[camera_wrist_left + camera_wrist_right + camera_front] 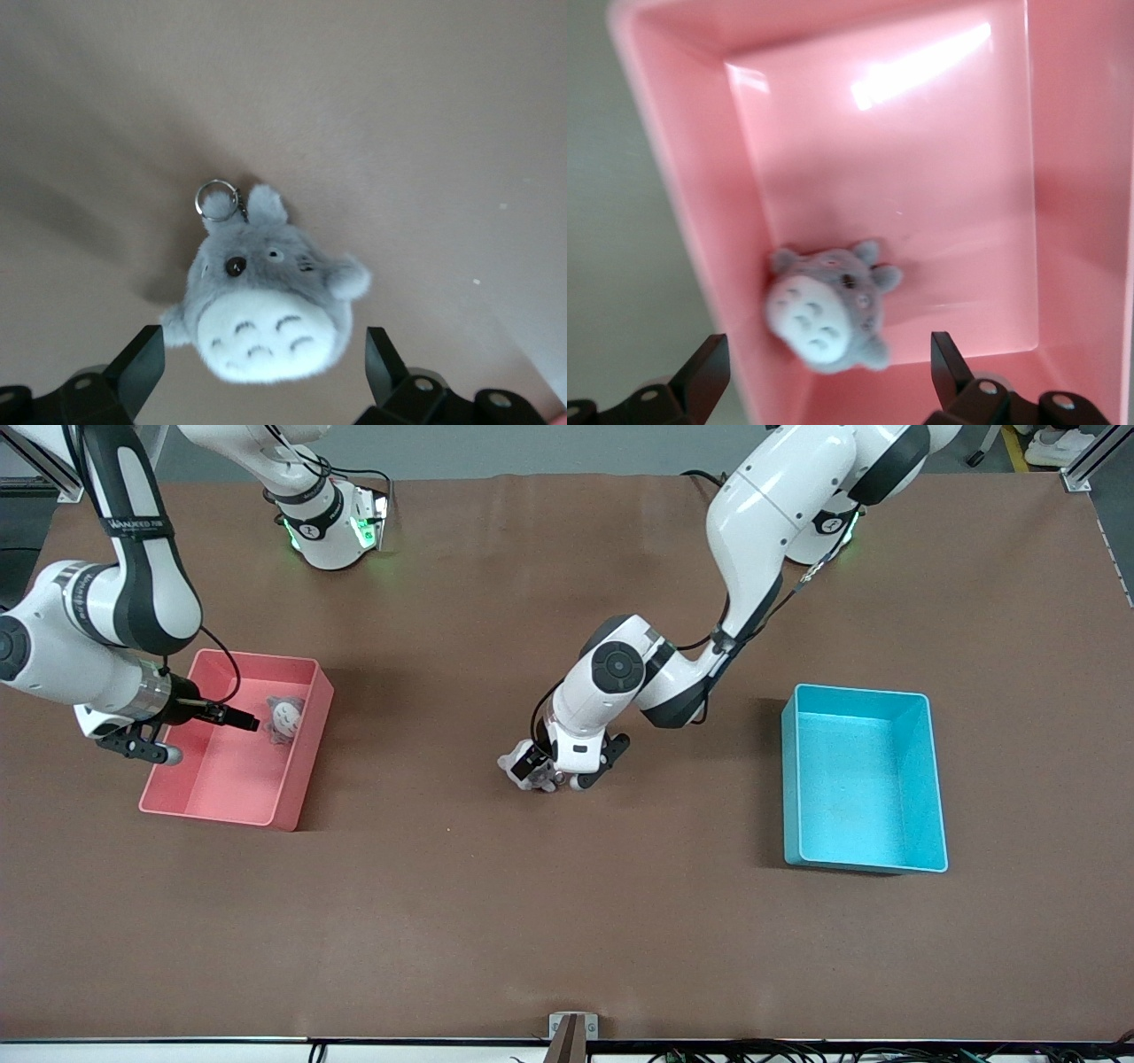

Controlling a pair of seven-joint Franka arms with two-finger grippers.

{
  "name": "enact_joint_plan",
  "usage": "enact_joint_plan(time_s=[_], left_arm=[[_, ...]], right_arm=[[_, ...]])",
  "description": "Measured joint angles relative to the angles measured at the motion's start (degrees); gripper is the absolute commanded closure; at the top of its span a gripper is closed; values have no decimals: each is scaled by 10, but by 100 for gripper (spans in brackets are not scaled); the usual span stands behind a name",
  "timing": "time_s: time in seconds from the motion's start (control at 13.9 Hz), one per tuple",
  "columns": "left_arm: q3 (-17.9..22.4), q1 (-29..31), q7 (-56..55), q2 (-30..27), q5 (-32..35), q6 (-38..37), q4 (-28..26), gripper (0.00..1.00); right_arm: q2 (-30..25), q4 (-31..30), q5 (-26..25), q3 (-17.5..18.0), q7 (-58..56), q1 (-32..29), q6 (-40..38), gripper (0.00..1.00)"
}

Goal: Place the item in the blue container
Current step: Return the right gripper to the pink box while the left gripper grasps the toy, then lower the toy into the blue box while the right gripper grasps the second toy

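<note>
Mid-table, we see the left gripper [560,772] spread wide around a grey plush keychain [263,305]; the right gripper [190,731], also wide, hovers over the pink bin [301,779] holding a second plush [827,307]; the blue container [930,779] stands apart.

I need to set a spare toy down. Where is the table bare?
Free: the table between the pink bin and blue container, nearer the front camera. The blue container holds nothing. Crowded: the left gripper around a plush toy; the right gripper over the pink bin.
</note>
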Motion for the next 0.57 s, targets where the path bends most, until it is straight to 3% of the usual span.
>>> enact_joint_plan(time_s=[0.14,0.22,0.43,0.5,0.57], left_arm=[[28,-30,-16,11,0,20,2,1],[36,-39,-21,16,0,27,3,16],[40,-44,-22,29,0,49,5,80],[41,-44,-22,31,0,51,7,94],[41,-44,-22,30,0,51,9,100]], right_arm=[[0,-50,14,0,-22,-5,53,0],[0,-67,26,1,-38,-5,71,0],[1,-89,72,1,-86,-5,82,0],[4,-92,96,1,-108,-5,82,0],[9,-95,123,0,-135,-6,82,0]])
